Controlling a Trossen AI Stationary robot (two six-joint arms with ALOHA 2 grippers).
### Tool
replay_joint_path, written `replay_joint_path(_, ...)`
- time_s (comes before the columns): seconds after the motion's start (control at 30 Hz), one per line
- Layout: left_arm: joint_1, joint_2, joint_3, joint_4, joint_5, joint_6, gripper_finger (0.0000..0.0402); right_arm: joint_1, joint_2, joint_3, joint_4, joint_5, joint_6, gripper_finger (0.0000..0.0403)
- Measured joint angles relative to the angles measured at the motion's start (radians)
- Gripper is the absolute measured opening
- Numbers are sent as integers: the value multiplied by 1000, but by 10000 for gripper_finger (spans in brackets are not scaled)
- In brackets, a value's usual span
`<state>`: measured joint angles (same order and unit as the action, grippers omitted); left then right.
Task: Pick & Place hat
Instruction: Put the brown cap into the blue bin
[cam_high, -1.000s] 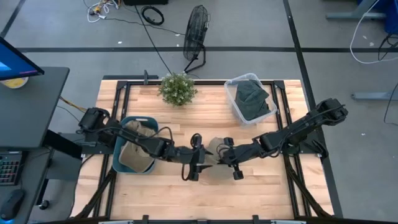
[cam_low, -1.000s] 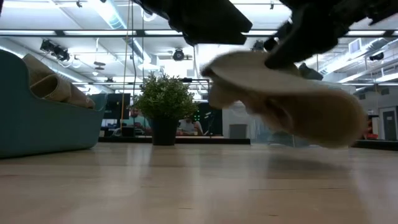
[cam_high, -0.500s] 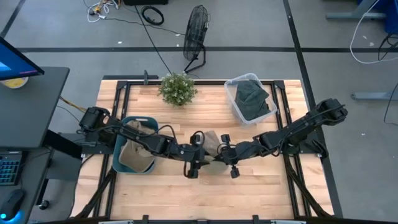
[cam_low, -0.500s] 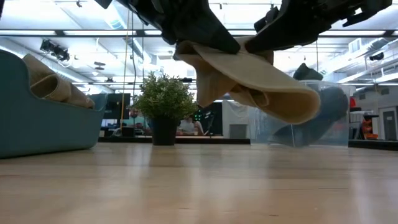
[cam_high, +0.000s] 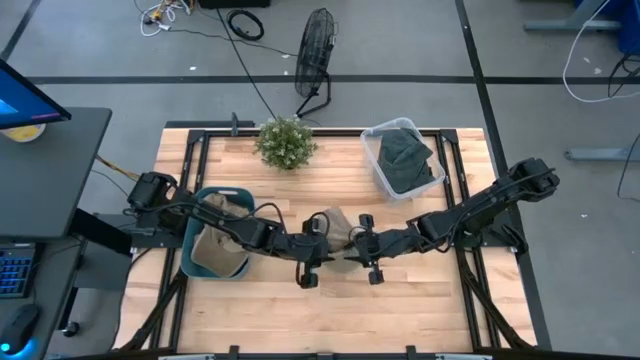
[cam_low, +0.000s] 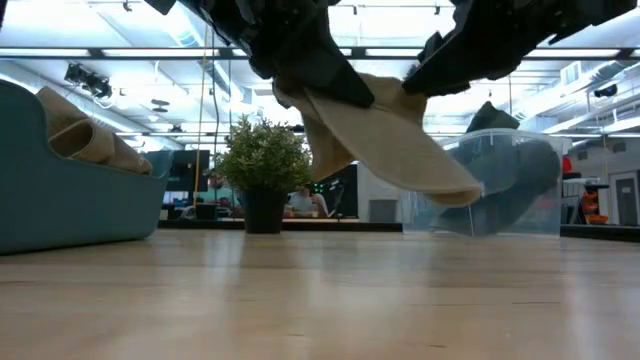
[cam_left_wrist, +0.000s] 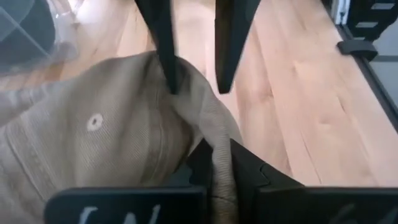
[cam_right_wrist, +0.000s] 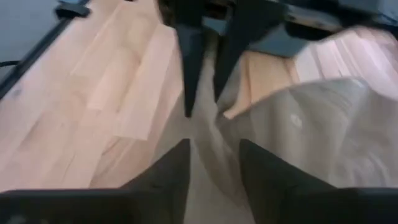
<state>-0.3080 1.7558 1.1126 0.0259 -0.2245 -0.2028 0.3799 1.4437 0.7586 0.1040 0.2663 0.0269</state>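
Observation:
The beige hat (cam_high: 335, 232) hangs above the table's middle, between my two grippers. My left gripper (cam_left_wrist: 214, 158) reaches in from the table's left and is shut on it. My right gripper (cam_right_wrist: 214, 155) faces it from the table's right and is open; hat cloth (cam_right_wrist: 311, 124) lies between and beyond its fingers. In the low view the hat (cam_low: 390, 140) slants down from the left gripper (cam_low: 300, 55) and is clear of the wood. My left gripper pinches a fold of the hat's cloth (cam_left_wrist: 217, 134) between its two fingers, slanting down from the table's left. The hat is lifted clear and droops below the fingers, its lower end (cam_low: 455, 190) free. My right gripper has one fingertip (cam_left_wrist: 169, 81) close against the same fold; whether it touches, I cannot tell.
A teal basket (cam_high: 195, 262) with beige hats stands at the left. At the far right stands a clear bin (cam_high: 375, 170) with dark cloth, and at the far edge a potted plant (cam_high: 286, 142). Bare wood lies toward the near edge.
My left gripper has shut on the hat and my right gripper has opened and let it go. My right gripper has shifted a little toward the table's far edge. The hat, held nearly level before, now droops from the left gripper.

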Motion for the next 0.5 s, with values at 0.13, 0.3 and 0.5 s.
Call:
replay_joint_path(0.13, -19, -6, 0, -73, -80, -57, 38, 21, 0, 0, -24, 18, 24, 176)
replay_joint_path(0.3, -56, -77, 0, -278, -180, -159, 24, 61, 0, 0, -24, 13, 0, 203)
replay_joint_path(0.5, -116, -228, 0, -433, -284, -229, 30, 69, 0, 0, -39, 14, 23, 204)
